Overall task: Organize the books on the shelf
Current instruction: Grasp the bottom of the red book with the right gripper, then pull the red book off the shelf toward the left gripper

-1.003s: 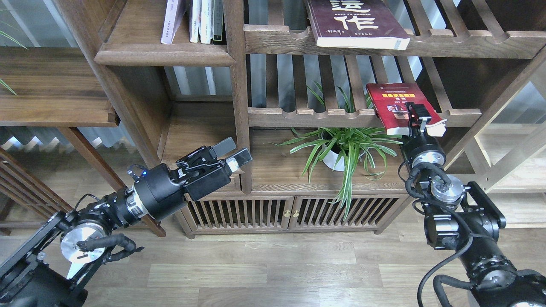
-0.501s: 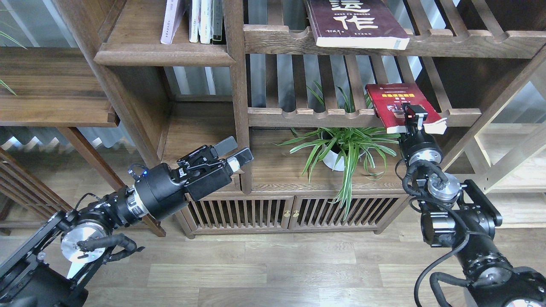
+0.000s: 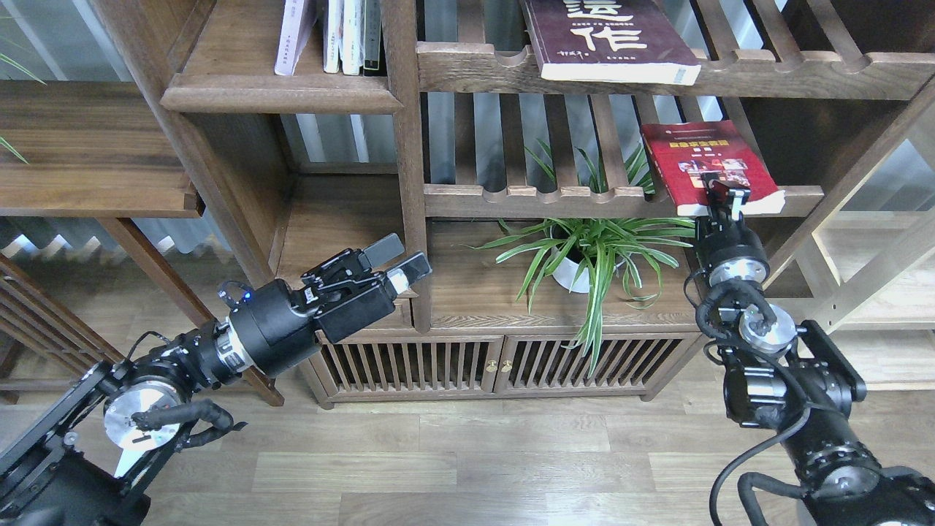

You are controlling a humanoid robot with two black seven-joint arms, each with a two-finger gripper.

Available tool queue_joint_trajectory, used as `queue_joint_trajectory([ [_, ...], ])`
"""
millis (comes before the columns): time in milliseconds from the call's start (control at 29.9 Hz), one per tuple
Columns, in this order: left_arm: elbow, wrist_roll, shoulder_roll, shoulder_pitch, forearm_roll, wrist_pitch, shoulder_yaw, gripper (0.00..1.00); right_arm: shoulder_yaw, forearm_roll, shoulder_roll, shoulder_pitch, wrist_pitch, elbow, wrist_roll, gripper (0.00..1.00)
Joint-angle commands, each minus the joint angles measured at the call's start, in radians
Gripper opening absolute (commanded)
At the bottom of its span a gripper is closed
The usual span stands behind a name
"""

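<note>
Step in hand: red book (image 3: pixel 707 164) gripped at lower edge by right gripper (image 3: pixel 724 196), lifted just off slatted rack (image 3: pixel 584 199); left gripper (image 3: pixel 394 264) fingers parted, empty; lift clear of rail judged necessary next.

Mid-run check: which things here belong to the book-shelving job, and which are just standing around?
Job:
- red book, right tool at its near edge
- maroon book on the upper slatted rack
- pale book on the solid shelf

Bystanders:
- potted plant
- slim upright books
- cabinet doors
- left tool, open and empty
</note>
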Motion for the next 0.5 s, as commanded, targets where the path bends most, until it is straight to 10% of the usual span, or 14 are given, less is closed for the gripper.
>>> queue_joint_trajectory([
  [0, 0.022, -0.002, 0.0, 0.0, -0.001, 0.0, -0.008, 0.99, 0.002, 0.024, -0.003, -0.042, 0.081, 0.027, -0.002, 0.04],
  [468, 0.213, -0.011, -0.075, -0.03, -0.012, 0.0, -0.041, 0.99, -0.047, 0.059, 0.005, -0.339, 0.213, 0.3, -0.008, 0.03],
])
